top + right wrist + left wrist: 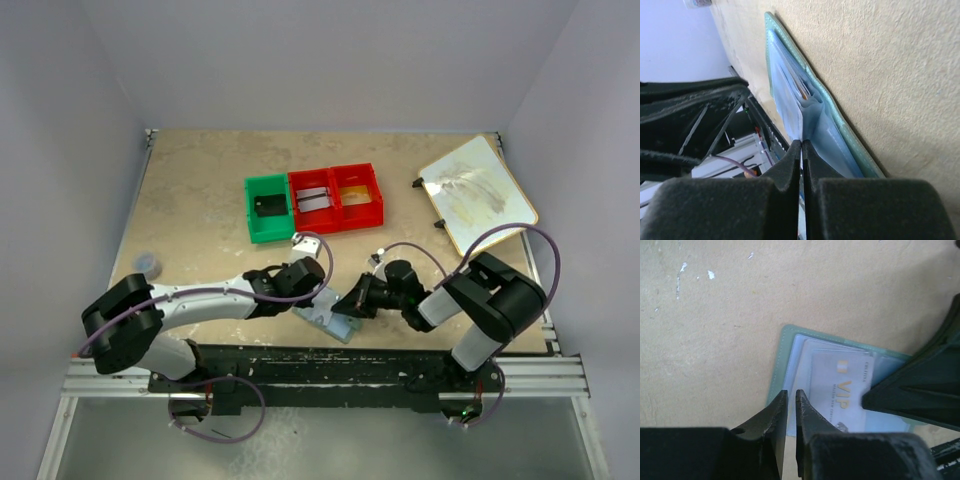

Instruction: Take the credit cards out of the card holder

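The card holder (330, 318) lies open on the table between my two grippers, grey-green outside (777, 362) and pale blue inside (840, 150). A pale credit card (840, 385) printed "VIP" lies on its inside. My right gripper (352, 300) (802, 142) is shut on a thin pale edge, which looks like that card's. Its black fingers (920, 385) reach in from the right in the left wrist view. My left gripper (312, 290) (790, 392) sits over the holder's left half. Only a narrow slit shows between its tips, with nothing in it.
A green bin (268, 208) and a red double bin (338, 197) stand behind the holder. A greyish card (314, 199) lies in the red bin's left half. A cream board (476, 192) is at the back right and a small grey object (148, 262) at the left edge.
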You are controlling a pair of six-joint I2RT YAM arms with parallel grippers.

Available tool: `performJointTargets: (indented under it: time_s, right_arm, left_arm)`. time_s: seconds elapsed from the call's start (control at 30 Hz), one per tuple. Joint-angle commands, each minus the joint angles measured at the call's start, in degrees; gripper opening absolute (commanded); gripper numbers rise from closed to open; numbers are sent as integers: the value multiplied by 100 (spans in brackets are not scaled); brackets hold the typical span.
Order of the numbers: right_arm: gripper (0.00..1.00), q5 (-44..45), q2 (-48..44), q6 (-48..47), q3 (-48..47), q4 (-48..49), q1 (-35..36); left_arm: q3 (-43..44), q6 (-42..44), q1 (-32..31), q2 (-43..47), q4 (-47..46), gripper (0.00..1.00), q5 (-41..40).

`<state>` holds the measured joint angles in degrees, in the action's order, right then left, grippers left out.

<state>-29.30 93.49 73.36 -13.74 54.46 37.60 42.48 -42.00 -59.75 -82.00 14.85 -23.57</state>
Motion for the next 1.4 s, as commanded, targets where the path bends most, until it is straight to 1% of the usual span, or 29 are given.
performJointTargets:
  time_s: [0.0,0.07,0.17,0.23,0.3,0.37,0.43,0.63,0.67,0.8,0.9,1.03,1.13,1.23,1.37]
  right_arm:
    - [2,314,326,431,-75,739,35]
    - [3,448,481,544,-147,937,36]
    - [4,475,690,618,-268,1049,34]
    - [7,556,734,650,-276,1013,36]
    - [8,540,776,628,-310,1010,39]
    - [13,514,781,634,-303,1019,41]
    - [14,508,748,647,-230,1099,38]
    - [15,439,782,678,-181,1308,39]
    - [13,427,818,684,-194,1343,39]
    - [0,404,951,735,-215,1507,47]
    - [0,449,867,701,-134,1414,46]
    - [0,225,684,659,105,1313,16]
    - [0,40,595,533,323,1159,-154]
    - [0,-65,625,587,511,1500,-208]
    - [0,-212,746,580,474,1653,-215]
  left_arm:
    - [125,111,-1,233,-325,10,424]
    - [137,142,-2,173,-368,10,559]
    - [166,102,1,52,-289,10,494]
    - [176,76,2,-88,-201,11,426]
    - [214,21,-2,-300,-99,10,310]
    - [228,-32,-2,-495,-77,9,226]
    - [243,-101,1,-631,-33,9,91]
    - [237,-108,-2,-671,-72,7,54]
    - [223,-107,-2,-655,-82,7,67]
    - [183,-89,-2,-620,-80,7,73]
    - [155,-100,4,-629,-64,7,43]
    - [125,-124,-1,-655,-61,6,-14]
    - [102,-116,3,-684,-81,6,-1]
    - [20,-120,0,-700,-177,6,61]
    - [-26,-120,-1,-721,-245,6,146]
